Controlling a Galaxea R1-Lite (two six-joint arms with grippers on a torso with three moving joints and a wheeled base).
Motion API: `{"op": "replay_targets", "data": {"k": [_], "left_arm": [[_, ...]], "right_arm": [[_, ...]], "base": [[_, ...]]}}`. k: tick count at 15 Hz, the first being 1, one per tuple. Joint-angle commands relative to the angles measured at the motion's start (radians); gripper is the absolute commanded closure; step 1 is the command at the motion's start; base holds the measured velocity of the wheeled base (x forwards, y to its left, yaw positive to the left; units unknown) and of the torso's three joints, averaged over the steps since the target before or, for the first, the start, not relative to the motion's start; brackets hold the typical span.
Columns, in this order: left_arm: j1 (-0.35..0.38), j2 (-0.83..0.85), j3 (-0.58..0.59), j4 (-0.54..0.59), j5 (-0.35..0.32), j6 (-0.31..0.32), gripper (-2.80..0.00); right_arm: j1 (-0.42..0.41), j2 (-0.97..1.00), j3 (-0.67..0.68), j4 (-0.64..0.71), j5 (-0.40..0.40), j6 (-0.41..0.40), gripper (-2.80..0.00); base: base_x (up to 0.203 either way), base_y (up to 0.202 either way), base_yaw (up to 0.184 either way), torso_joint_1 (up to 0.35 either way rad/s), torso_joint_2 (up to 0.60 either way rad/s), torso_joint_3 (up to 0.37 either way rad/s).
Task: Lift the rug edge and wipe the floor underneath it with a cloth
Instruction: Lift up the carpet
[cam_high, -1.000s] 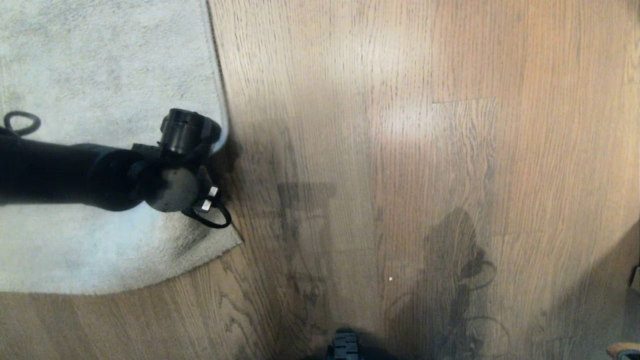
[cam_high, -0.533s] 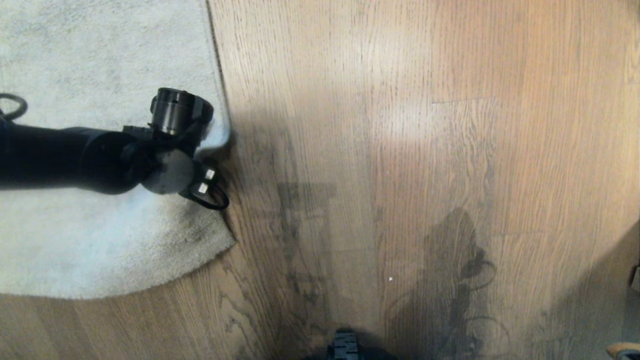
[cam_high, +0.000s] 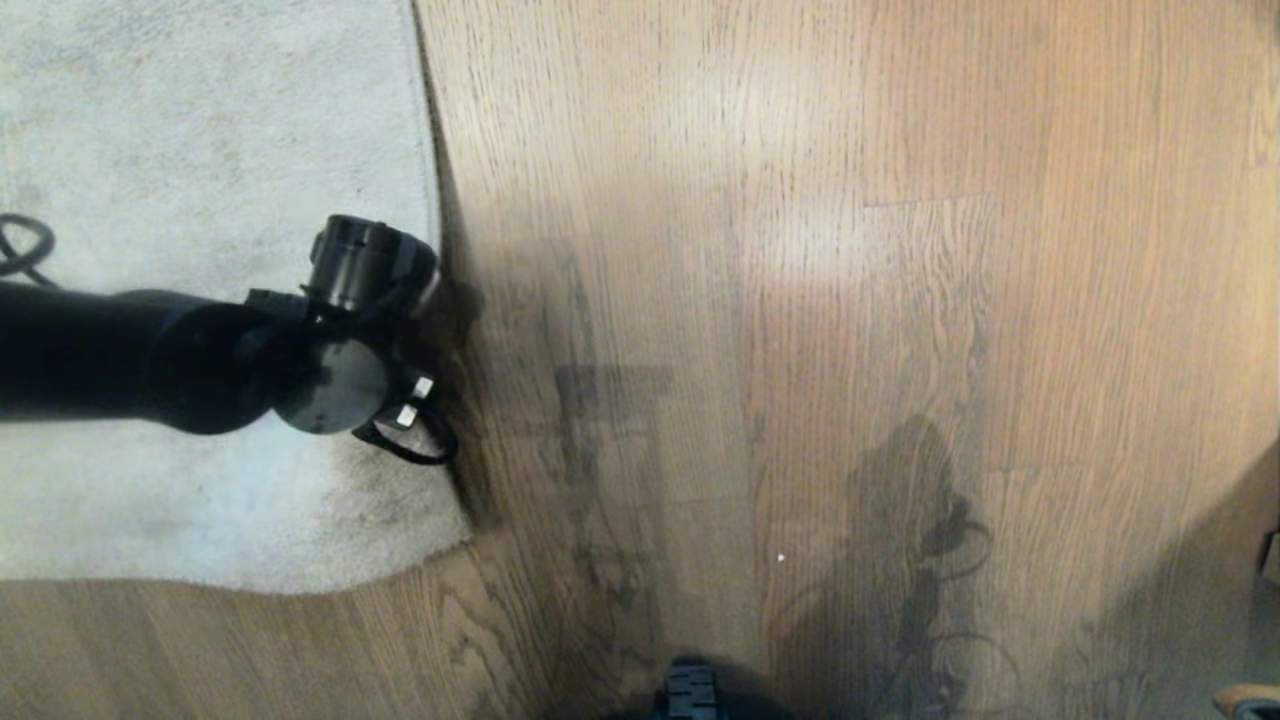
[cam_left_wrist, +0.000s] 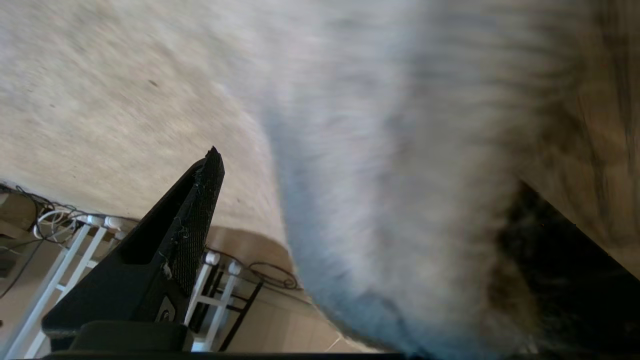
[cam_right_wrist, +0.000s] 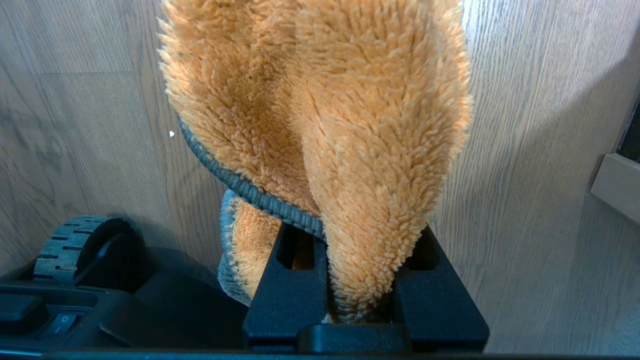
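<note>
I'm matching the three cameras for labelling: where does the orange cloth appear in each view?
Head view: the cloth is not visible.
Left wrist view: not in it; the grey rug fills it.
Right wrist view: the cloth fills the centre, pinched in the right gripper.
Shared landmark: the floor, also behind the cloth.

No readable text, label or number anywhere.

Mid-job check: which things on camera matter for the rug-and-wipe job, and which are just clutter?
Job:
rug edge
floor
cloth, clamped in right gripper
left gripper, open at the rug edge

Clutter:
white rack
loose cables
</note>
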Motion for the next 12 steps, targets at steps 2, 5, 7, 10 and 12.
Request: {"op": "replay_targets", "data": {"k": [2,5,7,10,12], "left_arm": [[-0.019,-0.026,0.083,0.005,0.005,0.003,-2.8],[-0.023,-0.046,0.138,0.004,0.005,0.004,-2.8],[-0.031,-0.051,0.16,0.004,0.005,0.004,-2.8],[-0.057,-0.055,0.17,0.004,0.005,0.004,-2.8],[-0.077,-0.055,0.175,0.004,0.005,0.001,-2.8]], "right_arm": [[0.0,0.001,0.0,0.0,0.0,-0.001,0.0],[0.0,0.001,0.0,0.0,0.0,-0.001,0.0],[0.0,0.001,0.0,0.0,0.0,-0.001,0.0],[0.0,0.001,0.0,0.0,0.0,-0.001,0.0],[0.0,0.001,0.0,0.0,0.0,-0.001,0.0]], "base": [[0.0,0.0,0.0,0.0,0.0,0.0],[0.0,0.0,0.0,0.0,0.0,0.0],[0.0,0.0,0.0,0.0,0.0,0.0],[0.0,0.0,0.0,0.0,0.0,0.0],[0.0,0.0,0.0,0.0,0.0,0.0]]}}
